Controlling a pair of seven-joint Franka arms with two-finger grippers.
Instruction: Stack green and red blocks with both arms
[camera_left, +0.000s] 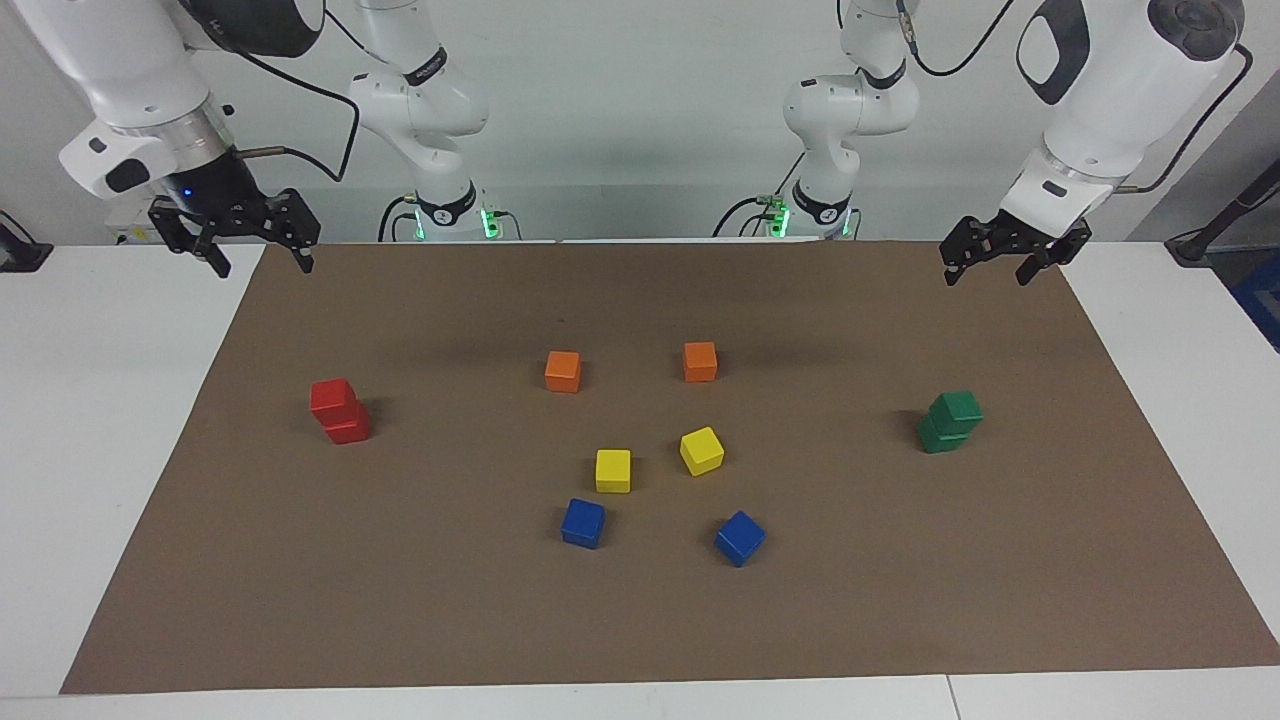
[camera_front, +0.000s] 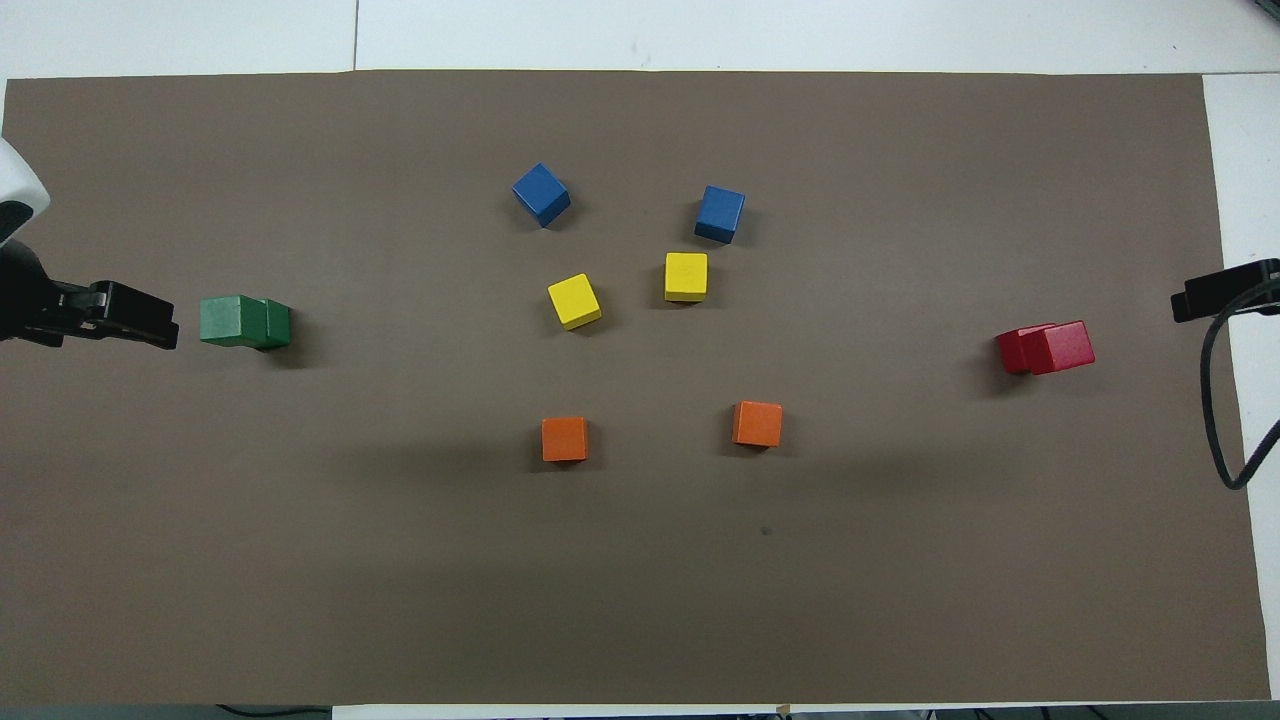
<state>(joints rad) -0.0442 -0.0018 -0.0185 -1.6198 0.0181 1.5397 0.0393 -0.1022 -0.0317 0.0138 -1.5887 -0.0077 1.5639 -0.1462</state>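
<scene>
two red blocks (camera_left: 340, 410) stacked, upper one skewed, near the right arm's end of the brown mat (camera_left: 640, 620); two green blocks (camera_left: 950, 421) stacked likewise near the left arm's end. orange cubes (camera_left: 563, 371), yellow cubes (camera_left: 613, 470) and blue cubes (camera_left: 583, 523) scattered mid-mat between the stacks. right gripper (camera_left: 258, 258) raised over the red stack, spread wide, empty. left gripper (camera_left: 987, 268) raised over the green stack, open, empty.

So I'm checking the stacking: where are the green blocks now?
The green blocks stand stacked, one on the other, at the left arm's end of the brown mat, under the raised left gripper.
</scene>
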